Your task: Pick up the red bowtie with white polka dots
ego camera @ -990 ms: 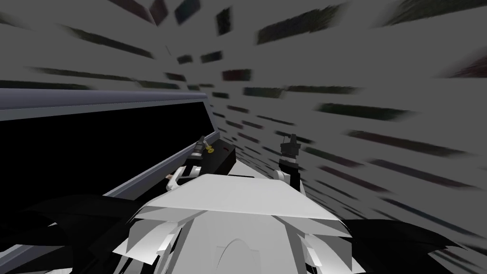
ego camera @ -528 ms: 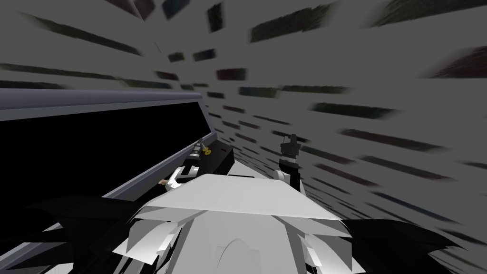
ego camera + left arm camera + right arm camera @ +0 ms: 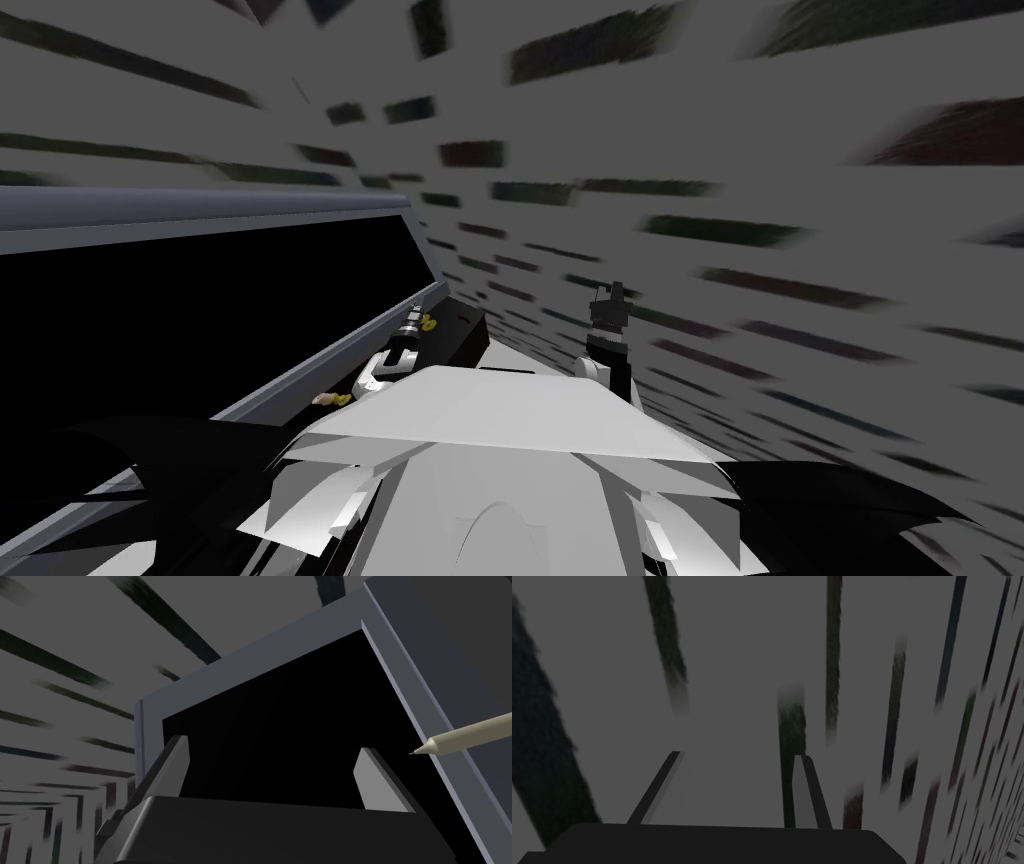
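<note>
— Both pincers spread?
— Yes. Left pincer [image 3: 272, 751] is released with nothing between its blades. It faces a grey frame [image 3: 250, 662] around a black area [image 3: 280, 716], and a cream pointed stick [image 3: 470, 737] lies just beside it. Right pincer [image 3: 739, 755] is released and empty.
— The bowtie?
— Perhaps the red speck [image 3: 462, 318] on the dark desk [image 3: 470, 345] near the left pincer, but it is too small to tell.

Head steeply down; left wrist close on grey frame [image 3: 260, 656], shared [image 3: 200, 205]; right wrist faces streaked surface [image 3: 737, 651].

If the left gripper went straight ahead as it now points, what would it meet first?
Probably the black panel: the left gripper points, fingers open, into the black area inside a grey frame; depth unclear.
</note>
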Controlling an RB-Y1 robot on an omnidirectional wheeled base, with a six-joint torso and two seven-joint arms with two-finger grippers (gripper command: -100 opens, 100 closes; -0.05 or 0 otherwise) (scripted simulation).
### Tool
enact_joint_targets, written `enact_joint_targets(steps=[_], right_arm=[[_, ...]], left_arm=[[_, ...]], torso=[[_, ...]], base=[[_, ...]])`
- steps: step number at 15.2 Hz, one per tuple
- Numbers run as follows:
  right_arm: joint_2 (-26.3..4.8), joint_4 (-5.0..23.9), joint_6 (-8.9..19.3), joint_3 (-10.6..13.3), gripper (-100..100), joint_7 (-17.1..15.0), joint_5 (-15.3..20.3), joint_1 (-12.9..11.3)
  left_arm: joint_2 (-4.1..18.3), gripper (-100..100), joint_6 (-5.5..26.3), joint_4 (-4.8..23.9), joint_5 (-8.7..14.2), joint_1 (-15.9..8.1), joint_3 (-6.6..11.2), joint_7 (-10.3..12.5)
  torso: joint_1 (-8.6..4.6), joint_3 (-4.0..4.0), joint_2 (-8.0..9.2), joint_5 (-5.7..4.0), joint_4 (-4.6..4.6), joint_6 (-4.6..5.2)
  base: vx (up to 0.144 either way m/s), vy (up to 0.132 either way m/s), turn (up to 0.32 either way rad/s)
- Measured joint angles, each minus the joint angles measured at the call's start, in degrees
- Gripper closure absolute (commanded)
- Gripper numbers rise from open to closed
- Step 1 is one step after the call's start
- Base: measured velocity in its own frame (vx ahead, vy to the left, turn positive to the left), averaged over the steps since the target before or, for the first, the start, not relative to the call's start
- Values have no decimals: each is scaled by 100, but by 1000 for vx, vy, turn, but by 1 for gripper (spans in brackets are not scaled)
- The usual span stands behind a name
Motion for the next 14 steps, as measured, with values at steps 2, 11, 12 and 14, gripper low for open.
enact_joint_targets(steps=[2, 11, 12, 14], right_arm=[[0, 0, 0, 0, 0, 0, 0, 0], [0, 0, 0, 0, 0, 0, 0, 0], [0, 0, 0, 0, 0, 0, 0, 0], [0, 0, 0, 0, 0, 0, 0, 0]], left_arm=[[28, -100, 59, 304, -8, -122, 75, -47], [-8, -100, 331, 1416, -21, -554, 263, -265], [-31, -100, 358, 1472, -25, -566, 268, -282], [-68, -100, 387, 1707, -24, -663, 296, -345]], torso=[[0, -2, -3, 0, -1, -1], [2, -3, -5, 0, -1, -1], [2, -1, -1, 0, -1, -2], [2, 0, 0, 0, 0, -1]], base=[[49, -22, -95], [43, -14, -75], [35, -10, -54], [48, -10, -81]])
